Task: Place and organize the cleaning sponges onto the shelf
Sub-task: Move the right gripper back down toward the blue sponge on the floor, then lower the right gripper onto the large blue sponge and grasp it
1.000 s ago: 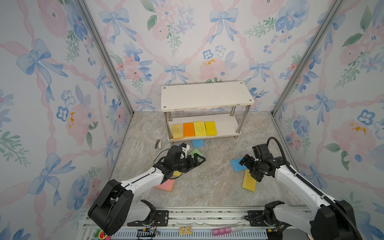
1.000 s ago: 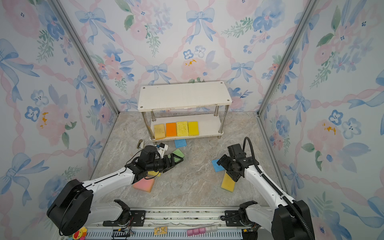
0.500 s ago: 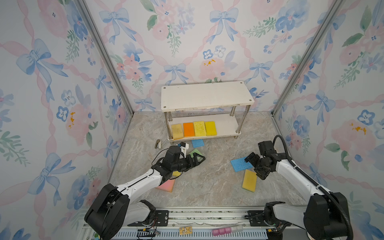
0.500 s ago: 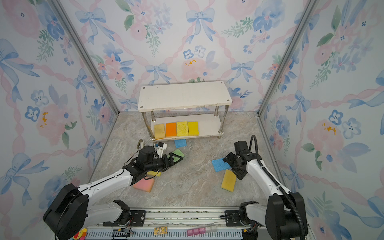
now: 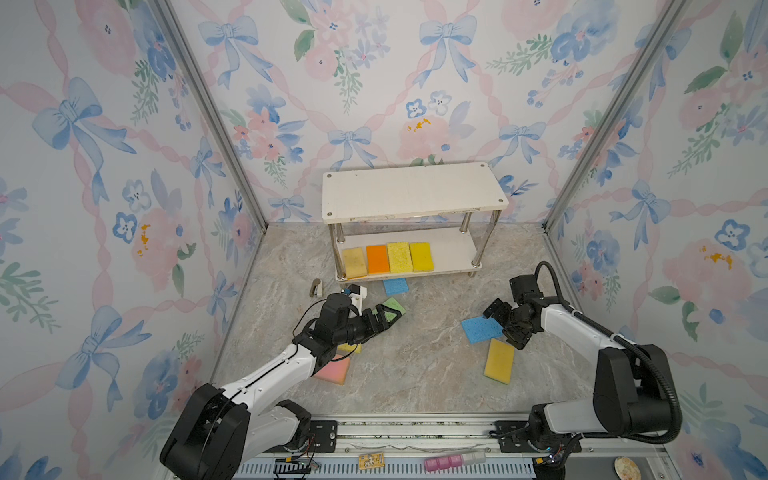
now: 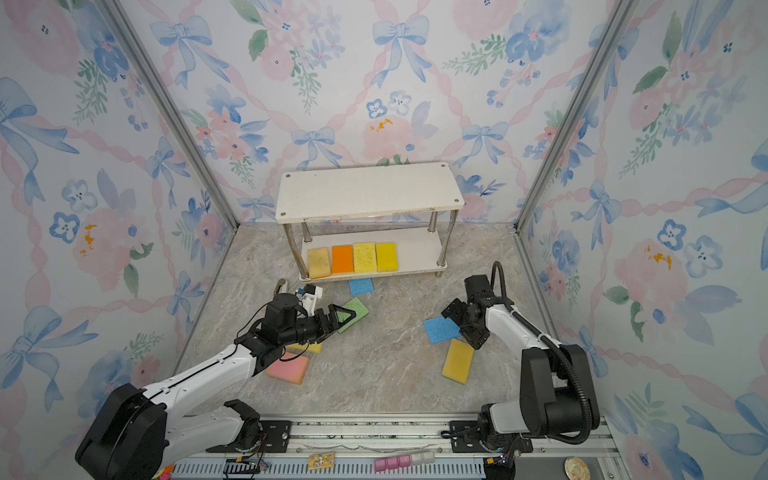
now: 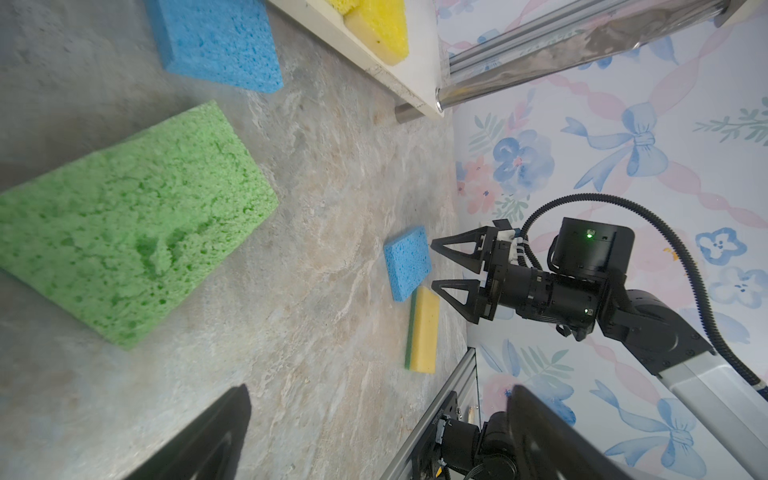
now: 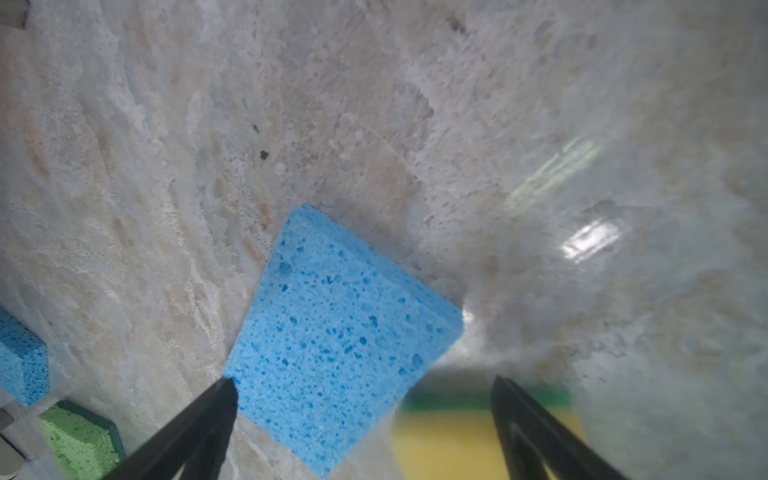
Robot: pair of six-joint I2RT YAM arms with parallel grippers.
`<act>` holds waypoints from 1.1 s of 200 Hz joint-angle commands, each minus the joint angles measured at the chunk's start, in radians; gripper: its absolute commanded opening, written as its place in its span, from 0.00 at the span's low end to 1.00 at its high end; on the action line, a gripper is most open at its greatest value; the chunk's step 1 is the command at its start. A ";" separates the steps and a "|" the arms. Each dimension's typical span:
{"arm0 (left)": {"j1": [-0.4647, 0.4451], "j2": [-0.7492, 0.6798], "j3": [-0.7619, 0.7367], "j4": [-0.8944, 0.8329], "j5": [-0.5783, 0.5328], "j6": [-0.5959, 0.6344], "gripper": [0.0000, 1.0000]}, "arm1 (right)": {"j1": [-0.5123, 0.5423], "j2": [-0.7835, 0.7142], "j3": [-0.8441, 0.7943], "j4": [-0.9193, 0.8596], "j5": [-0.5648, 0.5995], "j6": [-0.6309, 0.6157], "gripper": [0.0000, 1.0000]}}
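The marbled surface (image 5: 415, 365) carried the white shelf (image 5: 411, 191) against the back wall. A row of four sponges (image 5: 388, 258) lay side by side on its lower board. The left tool (image 5: 390, 316) stood wide, gripping nothing, at the green sponge (image 5: 395, 307). The right tool (image 5: 500, 329) gaped just as wide at the edge of a blue sponge (image 5: 476, 330), which touched a yellow sponge (image 5: 498, 360). A pink sponge (image 5: 336, 370) lay partly under the left arm.
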 commanded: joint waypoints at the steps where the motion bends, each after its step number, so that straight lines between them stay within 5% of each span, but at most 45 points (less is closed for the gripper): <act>1: 0.014 -0.020 -0.011 -0.024 0.016 0.003 0.98 | -0.005 0.025 0.026 0.052 -0.019 -0.012 0.99; 69: 0.043 -0.035 -0.010 -0.043 0.030 0.011 0.98 | 0.047 0.167 0.160 0.079 -0.030 -0.055 0.99; 129: 0.056 -0.047 -0.023 -0.043 0.033 0.010 0.98 | 0.155 0.329 0.324 0.119 -0.160 -0.106 0.99; 220: 0.057 0.006 0.008 -0.039 0.044 0.035 0.98 | 0.142 0.171 0.209 -0.063 -0.183 -0.340 0.82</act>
